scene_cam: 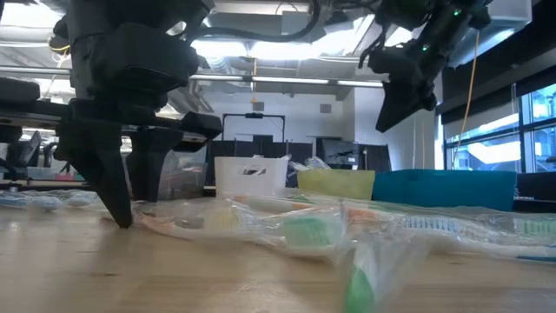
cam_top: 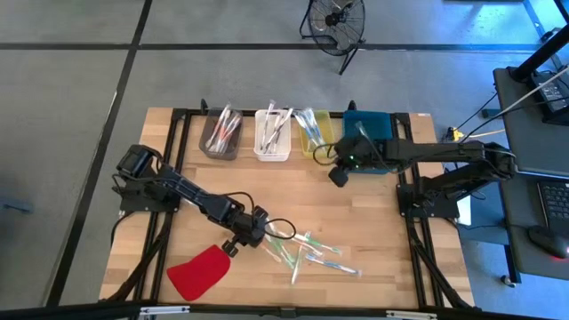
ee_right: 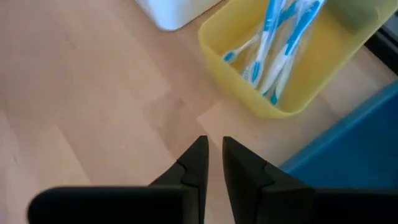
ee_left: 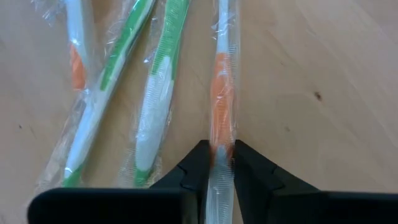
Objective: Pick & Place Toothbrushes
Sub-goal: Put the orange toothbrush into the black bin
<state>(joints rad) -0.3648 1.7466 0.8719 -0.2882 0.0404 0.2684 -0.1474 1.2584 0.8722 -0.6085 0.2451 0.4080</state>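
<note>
Near the worktop's front edge, left of centre: flat red cloth-like piece [cam_top: 199,272]; just beside it toward the middle, left gripper [ee_left: 216,163] down at the wood, fingers [ee_left: 194,167] pinched onto one wrapped orange-and-white toothbrush [ee_left: 221,112], long axis running straight away from the claw, one end between the fingers. Alongside in the left wrist view, three more wrapped brushes, roughly parallel: two green-and-white [ee_left: 155,106], one orange-and-white [ee_left: 77,56]. Loose toothbrushes [cam_top: 311,253] scattered right of that claw toward the front edge, pointing every which way; exact count cannot be told, several at least. Along the back edge, four bins in a row: brown bin [cam_top: 220,135], white bin [cam_top: 273,136], yellow bin [cam_top: 316,133], blue bin [cam_top: 369,138]; brushes inside the first three lying lengthwise or leaning, blue-and-white ones [ee_right: 277,43] in the yellow. Right gripper [ee_right: 212,155] above bare wood in front of the yellow bin, fingers drawn nearly together with a narrow gap, holding nothing.
</note>
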